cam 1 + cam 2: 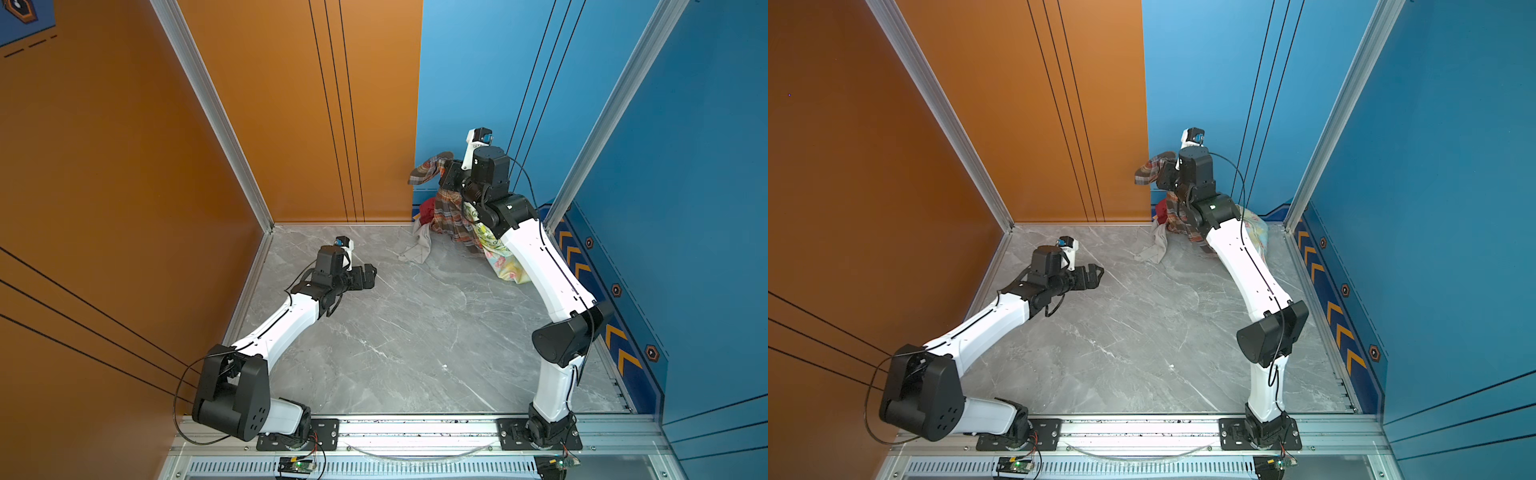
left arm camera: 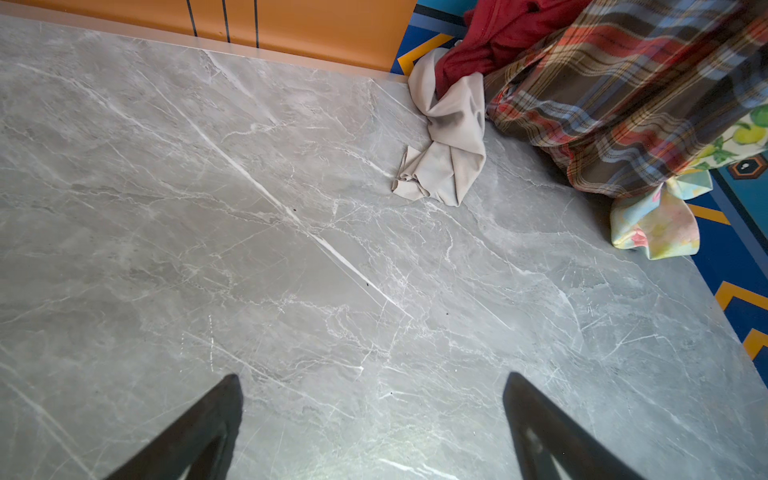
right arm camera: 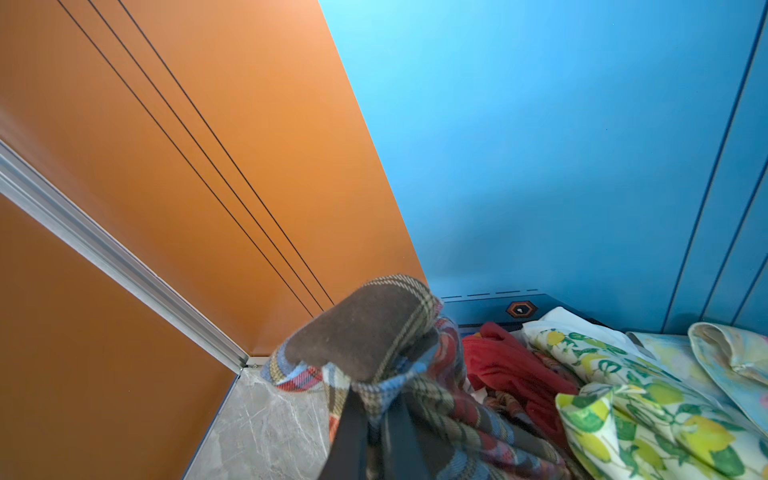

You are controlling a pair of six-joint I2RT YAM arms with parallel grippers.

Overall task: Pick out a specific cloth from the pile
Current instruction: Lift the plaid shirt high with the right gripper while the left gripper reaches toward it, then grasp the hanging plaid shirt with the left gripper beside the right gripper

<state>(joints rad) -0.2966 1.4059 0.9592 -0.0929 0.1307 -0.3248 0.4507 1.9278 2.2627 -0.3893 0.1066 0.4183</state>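
The table top (image 1: 395,332) is grey stone with white veins. An orange wall (image 1: 104,166) stands on the left and a blue wall (image 1: 685,166) on the right.

On the left, the left gripper (image 1: 1098,276) hangs low over the bare table. Its two black fingers (image 2: 216,415) are spread wide apart with nothing between them. It is well apart from the cloths.

Going right, a light grey cloth (image 2: 449,145) lies crumpled on the table at the edge of the pile (image 1: 505,259). The pile is heaped in the far right corner, by the blue wall. Just behind the grey cloth is a plain red cloth (image 2: 498,33).

Next comes the plaid cloth (image 1: 449,216) with brown, red and blue checks. The right gripper (image 1: 442,170) is up in the air above the pile, and its fingers are pinched together on a bunch of this cloth. One end flops over the top of the gripper. The rest hangs down like a curtain onto the pile.

To the right of it are a lemon-print cloth (image 3: 644,415) and a pastel flower cloth (image 2: 652,224), partly hidden under the right arm (image 1: 540,266) in both top views.
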